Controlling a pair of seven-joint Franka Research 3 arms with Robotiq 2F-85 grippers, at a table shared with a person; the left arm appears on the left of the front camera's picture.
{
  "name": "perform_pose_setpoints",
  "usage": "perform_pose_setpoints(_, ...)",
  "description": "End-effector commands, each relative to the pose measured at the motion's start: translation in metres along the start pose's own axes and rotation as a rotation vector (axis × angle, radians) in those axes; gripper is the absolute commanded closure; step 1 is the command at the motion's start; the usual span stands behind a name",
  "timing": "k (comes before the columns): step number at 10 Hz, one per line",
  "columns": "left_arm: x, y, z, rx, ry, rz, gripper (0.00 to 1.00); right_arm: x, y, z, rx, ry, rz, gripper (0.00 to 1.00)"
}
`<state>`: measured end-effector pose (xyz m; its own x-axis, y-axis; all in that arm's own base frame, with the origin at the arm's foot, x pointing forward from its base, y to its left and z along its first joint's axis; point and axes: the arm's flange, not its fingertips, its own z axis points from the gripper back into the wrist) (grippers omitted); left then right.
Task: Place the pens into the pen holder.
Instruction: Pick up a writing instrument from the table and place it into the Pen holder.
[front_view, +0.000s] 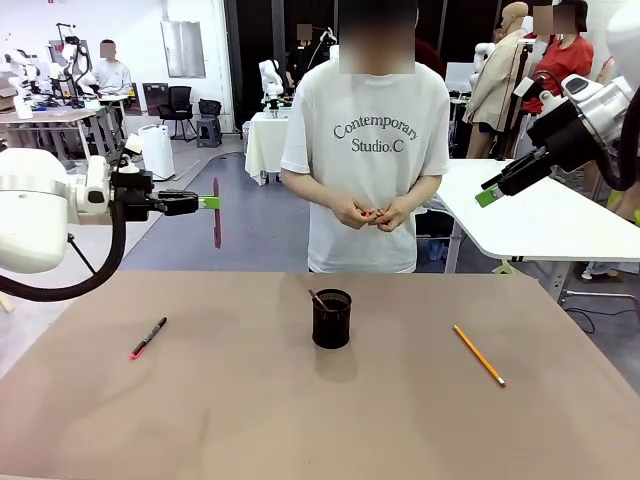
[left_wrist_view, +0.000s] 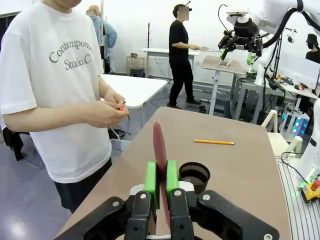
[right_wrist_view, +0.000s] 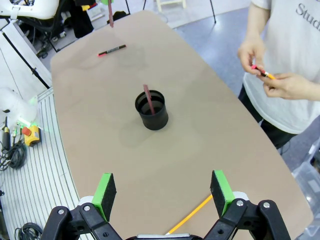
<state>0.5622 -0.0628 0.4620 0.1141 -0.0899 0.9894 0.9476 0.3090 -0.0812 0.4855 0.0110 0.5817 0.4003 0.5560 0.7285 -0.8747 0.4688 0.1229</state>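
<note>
Nearest you in the front view is the brown table (front_view: 300, 430). On it, at the lower left of the frame, lies the black pen with pink-red ends (front_view: 148, 338), flat and at a slant. At the lower right lies the yellow pencil (front_view: 478, 354), also slanted, its dark tip toward the bottom edge. The two are well apart, and between them, at the middle of the frame, the pen holder (front_view: 331, 318) stands upright. A dark red-brown stick (front_view: 318, 299) leans inside it, its top poking over the rim; your right wrist view shows that stick (right_wrist_view: 148, 99) inside the cup (right_wrist_view: 152, 111).

Higher in the frame, at the left, your left gripper (front_view: 208, 203) hangs in the air, well clear of the table. Its claw is pinched narrow on a dark red-brown pen (front_view: 216, 212), which stands upright. In the left wrist view the green pads (left_wrist_view: 151, 177) press on the pen (left_wrist_view: 159, 147) from both sides, with the holder (left_wrist_view: 194, 176) just beyond them.

At the upper right, your right gripper (front_view: 487, 195) is raised and holds nothing. Its wrist view shows the claw (right_wrist_view: 164, 187) spread wide above the table, with the pencil (right_wrist_view: 192, 215) below it.

Farthest off, at the top middle, a person in a white T-shirt stands at the far edge. Their hands (front_view: 375, 212) are together at the waist, fingering something small with pink and orange on it (right_wrist_view: 263, 74).
</note>
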Motion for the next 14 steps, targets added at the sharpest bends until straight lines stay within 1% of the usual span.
perform_pose_setpoints(1, 0.0018, 0.0003, -0.0007, 0.009, -0.006, 0.0, 1.0, 0.0017, 0.0004, 0.0008, 0.008, -0.014, -0.003, 0.0)
perform_pose_setpoints(14, 0.0018, 0.0003, -0.0007, 0.009, -0.006, 0.0, 1.0, 0.0017, 0.0004, 0.0008, 0.008, -0.014, -0.003, 0.0)
